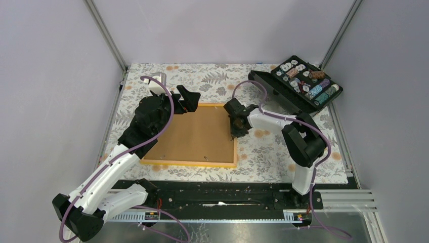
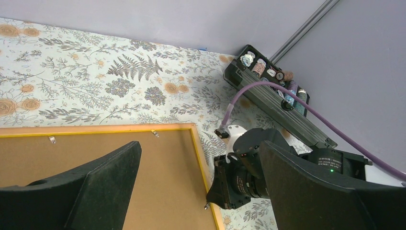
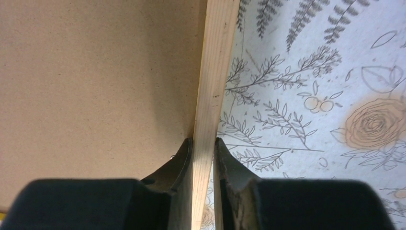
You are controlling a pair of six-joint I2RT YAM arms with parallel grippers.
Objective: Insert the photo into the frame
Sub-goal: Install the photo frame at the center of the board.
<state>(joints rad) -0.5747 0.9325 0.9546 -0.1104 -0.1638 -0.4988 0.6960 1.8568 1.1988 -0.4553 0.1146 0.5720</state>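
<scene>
The orange-yellow frame (image 1: 189,163) lies flat on the floral cloth. The photo (image 1: 197,134) sits inside it with its plain brown reverse up; the printed side is hidden. My right gripper (image 1: 236,130) is shut on the frame's right rail. In the right wrist view the gripper (image 3: 203,143) has a finger on each side of the pale wood rail (image 3: 213,81), with the brown board (image 3: 95,72) to the left. My left gripper (image 1: 183,99) is open and empty above the frame's far edge. In the left wrist view it (image 2: 199,146) hangs over the photo (image 2: 163,182) and frame (image 2: 95,128).
A black case of small round parts (image 1: 306,81) stands open at the back right; it also shows in the left wrist view (image 2: 273,91). Small metal tabs (image 2: 154,133) sit along the frame's inner edge. The right arm's wrist (image 2: 249,177) is next to the frame's right rail.
</scene>
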